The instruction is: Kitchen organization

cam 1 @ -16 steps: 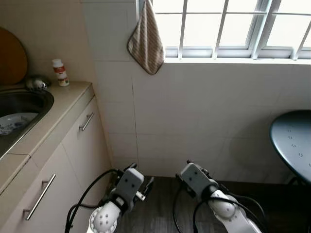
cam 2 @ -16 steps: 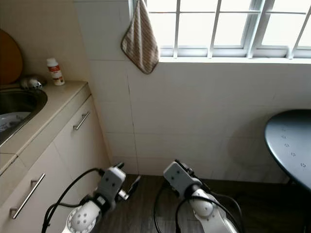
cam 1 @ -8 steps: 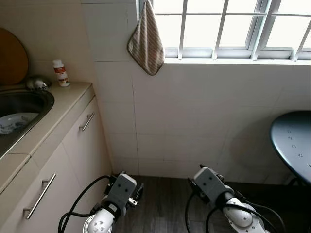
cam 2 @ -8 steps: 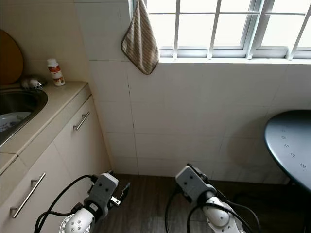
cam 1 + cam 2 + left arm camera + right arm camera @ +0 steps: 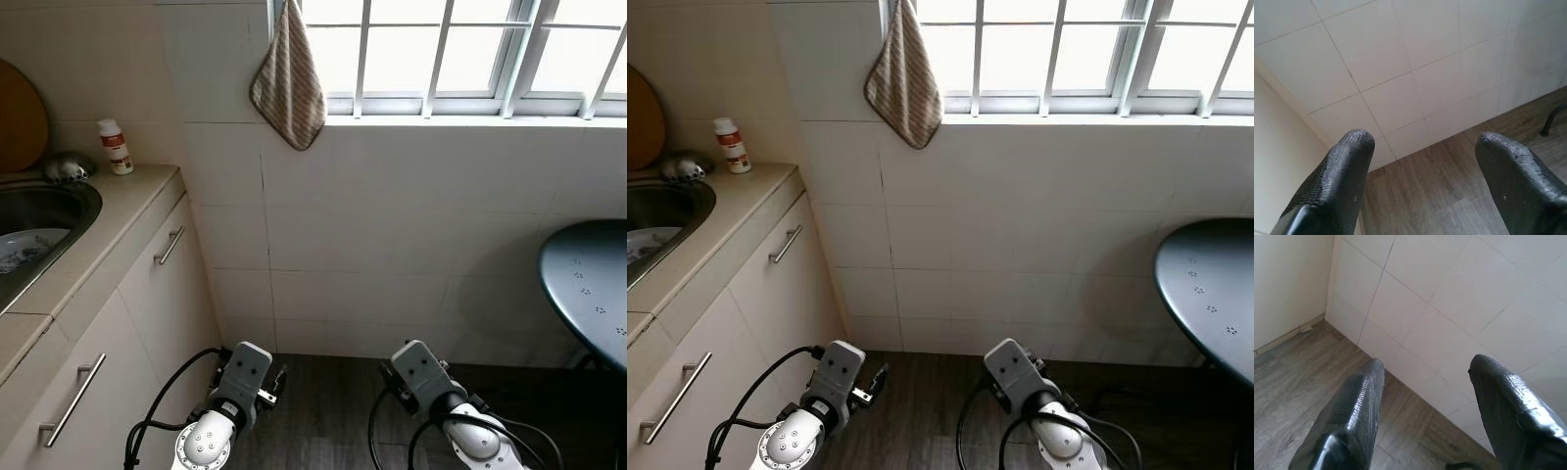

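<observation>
Hanging low with both grippers, left [image 5: 1420,161] and right [image 5: 1425,396], fingers apart, empty; plate [image 5: 24,250] in sink [image 5: 83,201] at 9 o'clock; progress indeterminate.

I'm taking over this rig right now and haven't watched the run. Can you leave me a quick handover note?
Left gripper: open, holding nothing, low above the wood floor by the cabinets.
Right gripper: open, holding nothing, low, facing the tiled wall.
Things: plate in the sink; white bottle on the counter behind it; striped towel hanging by the window; dark round table on the right.
Done or left: these pictures cannot settle it; neither gripper is at any item.
</observation>
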`<state>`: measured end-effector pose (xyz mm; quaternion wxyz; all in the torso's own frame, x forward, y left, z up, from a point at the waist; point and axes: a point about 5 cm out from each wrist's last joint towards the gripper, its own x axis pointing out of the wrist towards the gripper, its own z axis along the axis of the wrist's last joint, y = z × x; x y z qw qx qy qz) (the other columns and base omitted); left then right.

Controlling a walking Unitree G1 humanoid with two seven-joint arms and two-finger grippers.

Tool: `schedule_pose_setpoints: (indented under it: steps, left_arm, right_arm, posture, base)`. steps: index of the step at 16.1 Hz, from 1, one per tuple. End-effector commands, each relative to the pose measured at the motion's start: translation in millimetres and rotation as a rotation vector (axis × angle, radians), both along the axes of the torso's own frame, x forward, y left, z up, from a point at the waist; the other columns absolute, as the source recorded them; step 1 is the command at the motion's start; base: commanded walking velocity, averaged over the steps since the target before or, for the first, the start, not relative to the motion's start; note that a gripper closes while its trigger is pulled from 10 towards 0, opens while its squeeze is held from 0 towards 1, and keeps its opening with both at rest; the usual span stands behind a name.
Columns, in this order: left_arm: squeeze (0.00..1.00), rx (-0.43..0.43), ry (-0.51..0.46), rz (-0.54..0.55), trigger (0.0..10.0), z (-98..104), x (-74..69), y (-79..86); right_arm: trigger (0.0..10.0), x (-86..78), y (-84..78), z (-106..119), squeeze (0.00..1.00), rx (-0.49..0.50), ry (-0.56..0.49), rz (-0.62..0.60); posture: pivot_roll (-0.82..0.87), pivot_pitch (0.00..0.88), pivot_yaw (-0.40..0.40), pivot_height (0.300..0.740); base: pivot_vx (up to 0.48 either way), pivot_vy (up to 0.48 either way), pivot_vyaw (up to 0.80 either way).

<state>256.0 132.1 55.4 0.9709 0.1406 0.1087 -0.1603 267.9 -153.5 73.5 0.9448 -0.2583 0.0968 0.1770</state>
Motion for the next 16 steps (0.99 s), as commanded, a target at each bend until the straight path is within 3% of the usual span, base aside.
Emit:
schedule_pose_setpoints:
  steps: [1, 7, 13, 16]
  left_arm:
    - [0.00, 0.002, 0.002, 0.002, 10.0, 0, 2.2, -1.0]
    - [0.00, -0.004, 0.007, 0.023, 10.0, -1, 1.5, 0.8]
    - [0.00, 0.096, 0.044, -0.017, 10.0, -2, -20.4, 6.6]
    - [0.00, 0.052, 0.030, 0.014, 10.0, -2, -26.6, 8.3]
  right_arm:
    - [10.0, 1.3, -0.4, 0, 0.00, 0.012, -0.009, 0.000]
    - [10.0, 1.9, -1.8, 1, 0.00, 0.006, -0.019, -0.004]
    - [10.0, -18.3, -13.7, 12, 0.00, -0.013, -0.043, -0.012]
    - [10.0, -23.1, -19.2, 13, 0.00, -0.004, -0.052, -0.059]
  posture:
    - [-0.03, 0.000, 0.000, 0.740]
    - [-0.03, 0.000, 0.001, 0.740]
    - [-0.03, 0.000, -0.002, 0.740]
    - [-0.03, 0.000, -0.001, 0.740]
  base:
    - [0.000, 0.000, 0.00]
    - [0.000, 0.000, 0.00]
    - [0.000, 0.000, 0.00]
    - [0.000, 0.000, 0.00]
